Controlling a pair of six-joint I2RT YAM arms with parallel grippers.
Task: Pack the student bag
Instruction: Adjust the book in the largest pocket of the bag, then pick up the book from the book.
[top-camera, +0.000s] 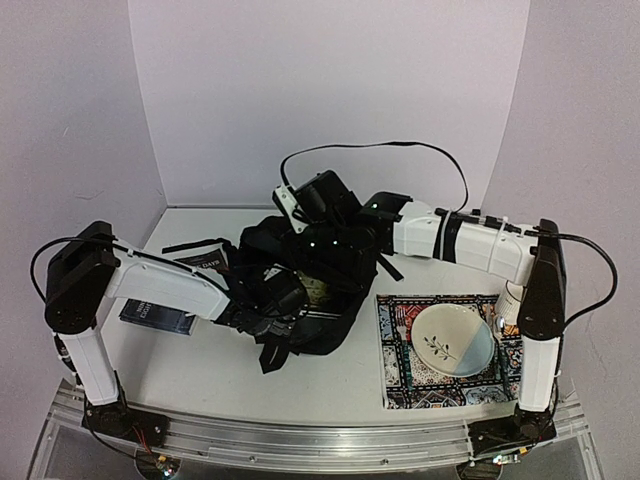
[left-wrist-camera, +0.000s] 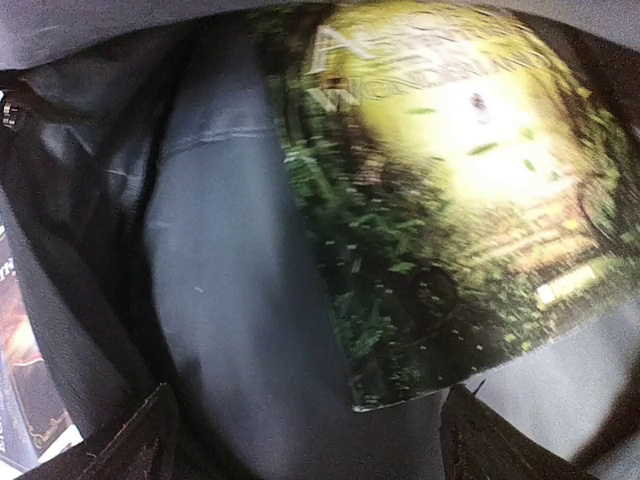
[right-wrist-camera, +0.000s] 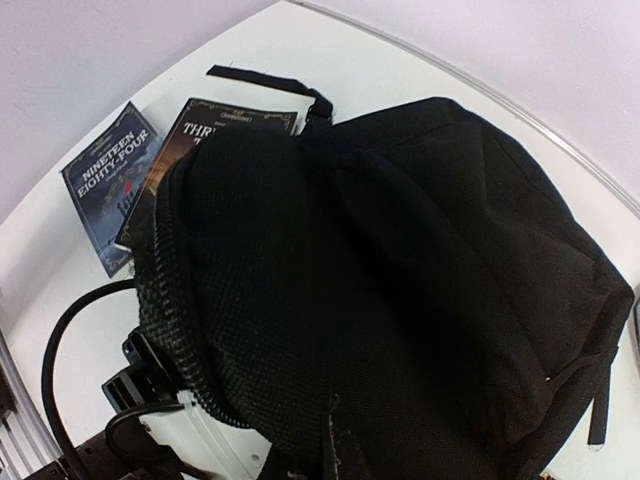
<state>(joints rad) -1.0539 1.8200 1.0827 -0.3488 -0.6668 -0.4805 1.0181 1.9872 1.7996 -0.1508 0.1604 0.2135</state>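
Note:
The student bag is a big black backpack lying in the middle of the table with its mouth towards the left. My left gripper reaches into that mouth. In the left wrist view this gripper is open, its fingertips set wide apart with only grey lining between them. A green and yellow book lies inside just ahead of them. My right gripper comes in from the right, shut on the bag's upper fabric. Its fingers are hidden by black mesh.
Two dark books lie left of the bag: "Nineteen Eighty-Four" and another half under the bag. At the right a pale plate rests on a patterned mat. Loose straps trail at the front.

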